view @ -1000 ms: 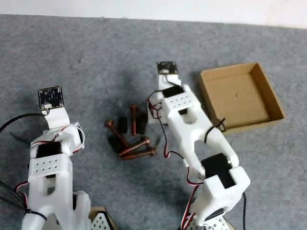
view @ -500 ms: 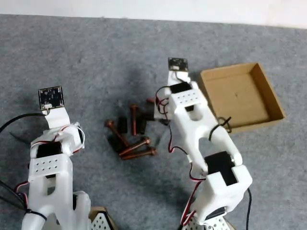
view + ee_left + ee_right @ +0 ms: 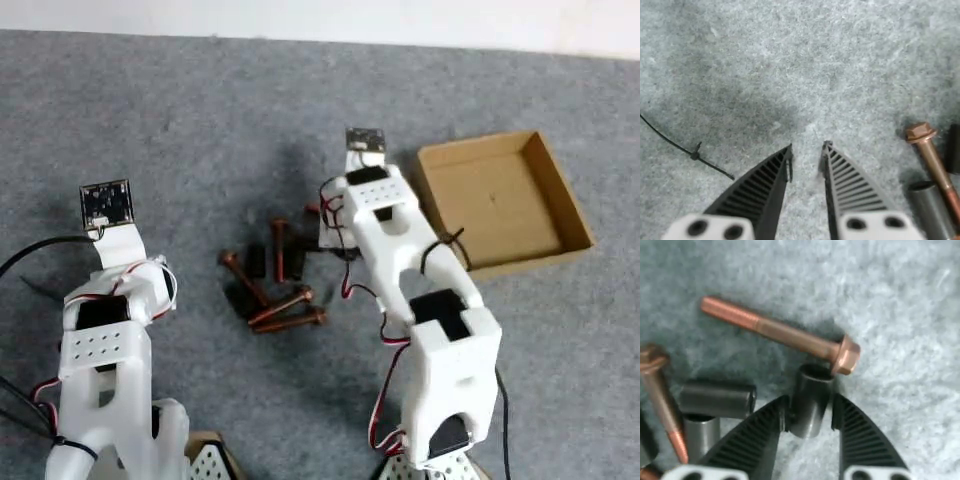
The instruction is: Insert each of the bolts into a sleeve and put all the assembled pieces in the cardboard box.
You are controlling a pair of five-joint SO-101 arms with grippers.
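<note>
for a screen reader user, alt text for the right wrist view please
The tool straddles a dark sleeve lying on grey carpet, with a copper bolt just beyond its open end. More sleeves and another bolt lie beside them.

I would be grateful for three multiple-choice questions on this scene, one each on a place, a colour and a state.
1. What state is the brown cardboard box in? A empty; B lidded; C tipped over.
2. What colour are the hex-headed metal bolts? A silver; B blue; C copper.
3. Where is the black cylindrical sleeve nearest the right gripper? A inside the box; B between its fingers; C stacked on a bolt.
Answers: 1 A, the high view shows its bare floor. 2 C, shafts and heads look copper. 3 B, a finger flanks each side.
</note>
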